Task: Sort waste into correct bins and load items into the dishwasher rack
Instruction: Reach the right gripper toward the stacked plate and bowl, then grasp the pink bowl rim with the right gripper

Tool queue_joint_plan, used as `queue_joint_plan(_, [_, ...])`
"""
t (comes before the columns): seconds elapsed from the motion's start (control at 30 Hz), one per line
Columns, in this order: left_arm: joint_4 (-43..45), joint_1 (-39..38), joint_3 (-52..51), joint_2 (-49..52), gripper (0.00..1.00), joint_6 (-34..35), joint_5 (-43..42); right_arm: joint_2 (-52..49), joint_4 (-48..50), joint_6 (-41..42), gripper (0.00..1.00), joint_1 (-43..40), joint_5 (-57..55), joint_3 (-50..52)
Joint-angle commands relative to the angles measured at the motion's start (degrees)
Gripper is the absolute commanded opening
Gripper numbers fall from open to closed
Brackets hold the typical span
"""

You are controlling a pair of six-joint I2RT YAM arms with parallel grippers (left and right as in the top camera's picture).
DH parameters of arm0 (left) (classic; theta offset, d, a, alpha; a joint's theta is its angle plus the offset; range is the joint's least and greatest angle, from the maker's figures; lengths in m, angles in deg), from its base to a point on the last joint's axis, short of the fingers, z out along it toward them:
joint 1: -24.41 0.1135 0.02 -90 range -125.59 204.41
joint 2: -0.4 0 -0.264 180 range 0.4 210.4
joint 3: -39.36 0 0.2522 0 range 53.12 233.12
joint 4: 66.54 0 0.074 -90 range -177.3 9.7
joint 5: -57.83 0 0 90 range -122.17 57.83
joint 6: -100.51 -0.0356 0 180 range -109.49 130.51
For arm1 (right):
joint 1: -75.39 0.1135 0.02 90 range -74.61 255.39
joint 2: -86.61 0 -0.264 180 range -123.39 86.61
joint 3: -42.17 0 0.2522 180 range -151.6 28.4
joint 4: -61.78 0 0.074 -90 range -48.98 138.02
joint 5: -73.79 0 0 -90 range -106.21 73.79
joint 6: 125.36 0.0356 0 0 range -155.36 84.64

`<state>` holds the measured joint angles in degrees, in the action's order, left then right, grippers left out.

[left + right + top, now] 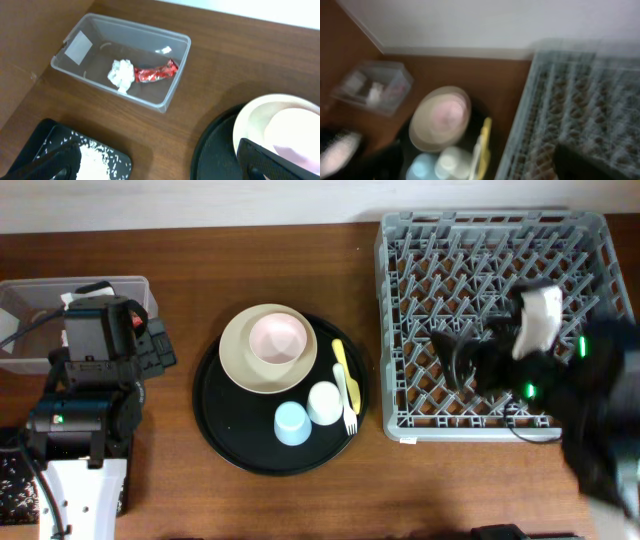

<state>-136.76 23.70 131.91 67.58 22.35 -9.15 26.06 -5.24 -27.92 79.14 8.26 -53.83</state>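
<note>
Motion blur smears the right gripper (480, 360) above the rack (384, 320), right of frame, but it is wide open. Left gripper (160, 170): fingers wide apart, empty. Tissue (121, 75) and red wrapper (156, 73) lie in the clear tub (100, 55), upper left. Grains (92, 160) lie in the black bin (50, 132), lower left. Cream bowl (240, 350), pink bowl (277, 338), blue cup (292, 423), white cup (324, 402) and fork (346, 385) sit on the round tray (225, 430), centre.

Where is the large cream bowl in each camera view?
Overhead: cream bowl at centre, on the round black tray.
Left wrist: bowl at lower right, cut by the edge.
Right wrist: bowl blurred, left of centre.
Shared landmark: the clear tub, to the bowl's left in every view.
</note>
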Motion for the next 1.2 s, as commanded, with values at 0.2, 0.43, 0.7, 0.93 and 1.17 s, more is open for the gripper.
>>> queue_joint_plan(0.2, [0.0, 0.2, 0.1, -0.4, 0.99, 0.5, 0.8, -30.6, 2.3, 5.5, 0.98, 4.6, 21.5, -16.1])
queue_joint_plan(0.43, [0.0, 0.2, 0.1, -0.4, 0.99, 0.5, 0.8, -46.9, 5.3, 5.6, 0.66, 19.6, 4.7, -15.8])
queue_joint_plan(0.7, [0.0, 0.2, 0.1, -0.4, 0.99, 0.5, 0.8, -55.4, 12.4, 13.1, 0.55, 31.1, -25.6, -15.7])
queue_joint_plan(0.93, [0.0, 0.2, 0.1, -0.4, 0.99, 0.5, 0.8, -61.8, 17.1, 16.1, 0.46, 32.3, -25.1, -15.7])
queue_joint_plan(1.17, [0.0, 0.2, 0.1, -0.4, 0.99, 0.5, 0.8, -64.1, 17.9, 21.6, 0.43, 32.3, -25.0, -15.3])
